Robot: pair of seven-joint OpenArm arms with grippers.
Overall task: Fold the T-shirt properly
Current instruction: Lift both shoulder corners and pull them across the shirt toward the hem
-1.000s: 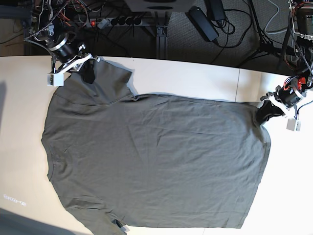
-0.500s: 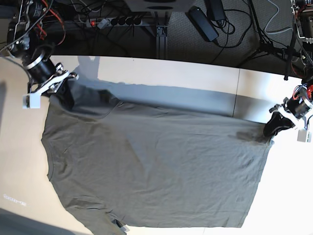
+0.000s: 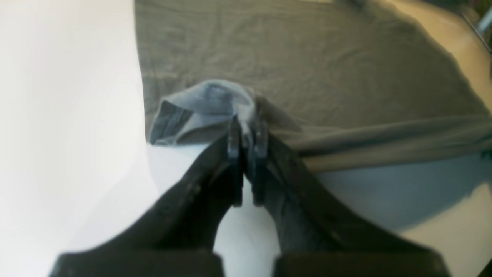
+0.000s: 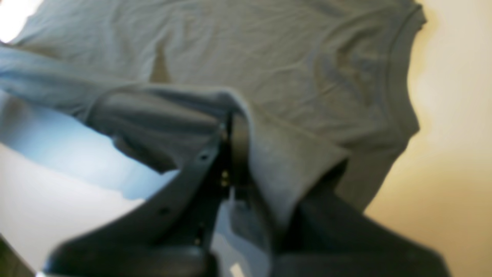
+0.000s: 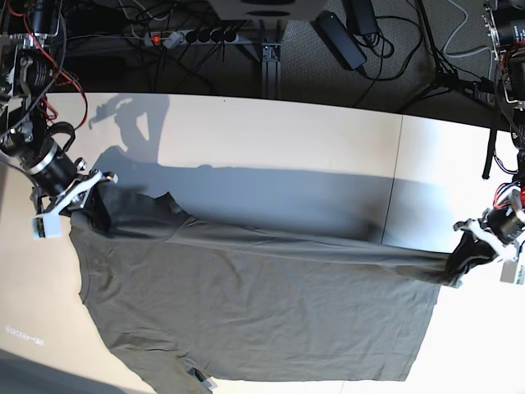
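Note:
The dark grey-olive T-shirt (image 5: 246, 304) lies spread on the table, its far long edge lifted and pulled toward the near side. My right gripper (image 5: 100, 213), on the left of the base view, is shut on the shirt's far sleeve and shoulder corner (image 4: 269, 154). My left gripper (image 5: 457, 264), on the right of the base view, is shut on the far hem corner (image 3: 207, 104). The stretched edge between them hangs above the table. The neck opening (image 5: 84, 271) lies at the left; the near sleeve (image 5: 176, 373) lies at the bottom edge.
The table (image 5: 287, 139) is pale with a seam (image 5: 394, 180) right of centre. Behind its far edge are a power strip (image 5: 197, 36), cables and a metal stand (image 5: 271, 57). The shirt's shadow falls on the bare far half of the table.
Both grippers have moved toward the near side, carrying the shirt's far edge with them. The far part of the shirt has lifted off the table and more bare table shows behind it.

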